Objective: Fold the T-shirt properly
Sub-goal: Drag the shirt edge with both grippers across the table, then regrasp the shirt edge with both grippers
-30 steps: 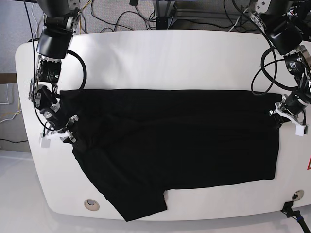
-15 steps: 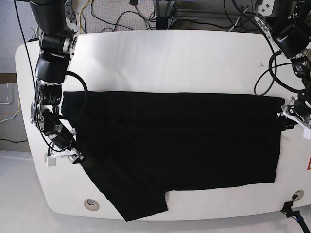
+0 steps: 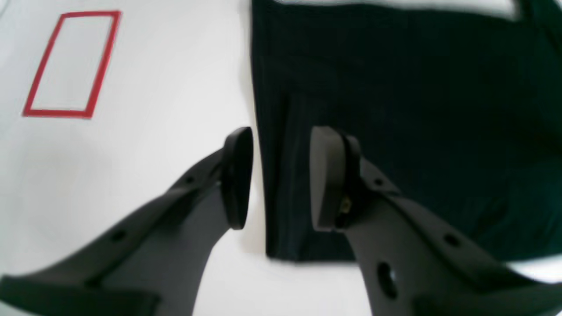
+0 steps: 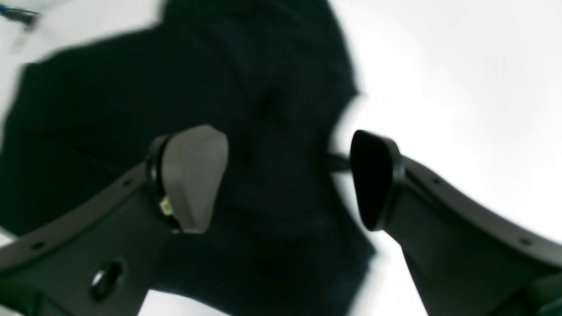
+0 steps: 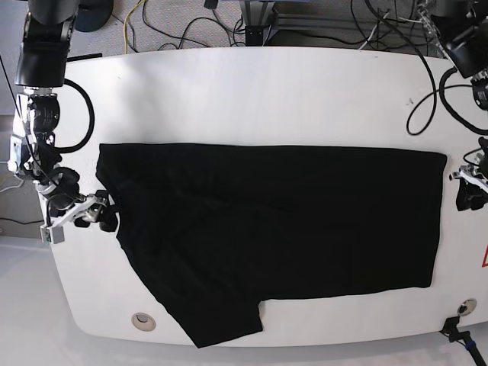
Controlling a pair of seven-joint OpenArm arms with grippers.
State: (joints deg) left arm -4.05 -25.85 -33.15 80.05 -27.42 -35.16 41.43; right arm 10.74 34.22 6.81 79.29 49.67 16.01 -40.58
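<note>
- Black T-shirt is lying flat across the white table.
- Left gripper is hanging spread over its edge.
- Right gripper is gaping wide, seemingly holding nothing.

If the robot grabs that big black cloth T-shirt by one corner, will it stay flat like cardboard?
Probably not. The big black cloth T-shirt lies limp with soft creases, so it would likely droop and hang. It looks thin, so probably light. It may drag along the smooth white table rather than lift whole.
</note>
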